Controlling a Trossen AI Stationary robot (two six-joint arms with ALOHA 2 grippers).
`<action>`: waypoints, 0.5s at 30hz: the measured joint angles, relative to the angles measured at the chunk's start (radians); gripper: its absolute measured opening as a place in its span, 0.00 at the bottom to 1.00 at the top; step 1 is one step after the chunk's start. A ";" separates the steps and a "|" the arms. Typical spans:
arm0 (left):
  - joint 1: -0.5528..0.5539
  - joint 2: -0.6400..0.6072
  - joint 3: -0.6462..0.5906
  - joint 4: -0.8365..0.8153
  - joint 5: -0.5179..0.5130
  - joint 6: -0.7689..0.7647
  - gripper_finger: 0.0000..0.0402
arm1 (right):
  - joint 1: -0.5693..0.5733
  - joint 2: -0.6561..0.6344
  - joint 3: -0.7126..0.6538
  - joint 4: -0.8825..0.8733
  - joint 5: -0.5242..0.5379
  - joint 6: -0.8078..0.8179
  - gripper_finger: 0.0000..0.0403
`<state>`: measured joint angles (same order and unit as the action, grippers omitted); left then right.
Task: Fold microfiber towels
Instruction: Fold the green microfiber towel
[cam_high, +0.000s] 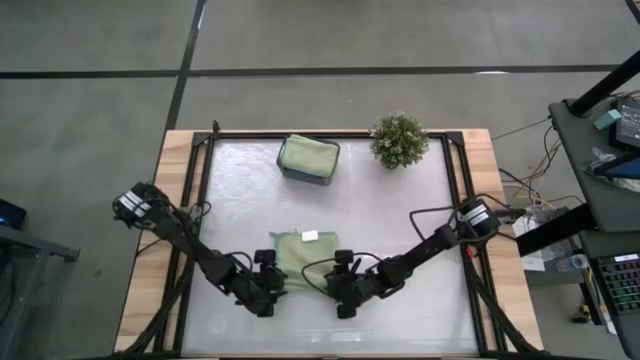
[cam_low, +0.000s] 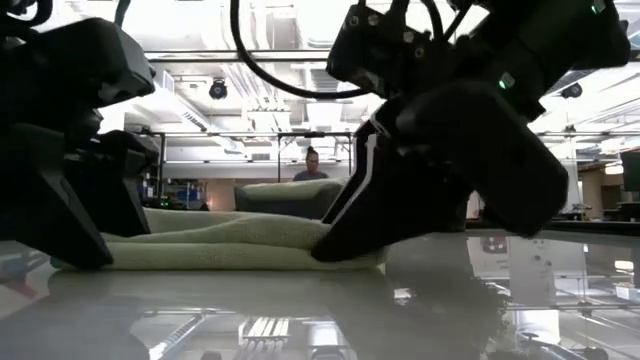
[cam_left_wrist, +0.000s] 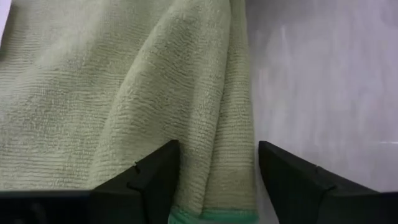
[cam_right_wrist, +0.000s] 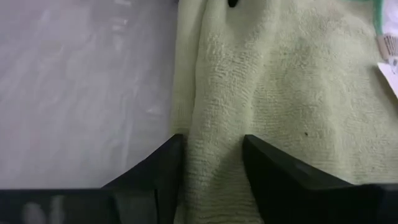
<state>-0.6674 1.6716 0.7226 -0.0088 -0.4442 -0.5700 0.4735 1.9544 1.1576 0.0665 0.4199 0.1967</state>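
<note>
Glossy pale desk (cam_high: 400, 230), wood-edged, carries everything you see. Sage-green towel (cam_high: 298, 255) — folded, lying near the front edge between your two arms, white label on top. Second green towel (cam_high: 308, 155) sits folded in the dark grey tray (cam_high: 304, 177) at the back. Potted plant (cam_high: 399, 140) stands beside that tray. Left gripper (cam_high: 272, 285) — at the front towel's left edge, fingers (cam_left_wrist: 149, 180) half open, closing, straddling a fold. Right gripper (cam_high: 335, 285) — at its right edge, fingers (cam_right_wrist: 155, 174) partly open around the towel's fold.
</note>
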 joint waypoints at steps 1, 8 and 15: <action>0.000 0.009 0.003 0.000 0.001 0.000 0.50 | 0.000 0.006 0.000 0.003 0.002 -0.009 0.40; 0.000 0.057 0.036 0.001 -0.013 0.001 0.26 | 0.001 0.021 0.003 0.006 0.000 -0.038 0.25; -0.001 -0.006 0.037 -0.018 0.076 0.000 0.03 | 0.016 -0.010 0.012 -0.024 -0.009 -0.085 0.04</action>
<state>-0.6685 1.6659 0.7597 -0.0273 -0.3677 -0.5701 0.4891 1.9440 1.1692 0.0426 0.4110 0.1114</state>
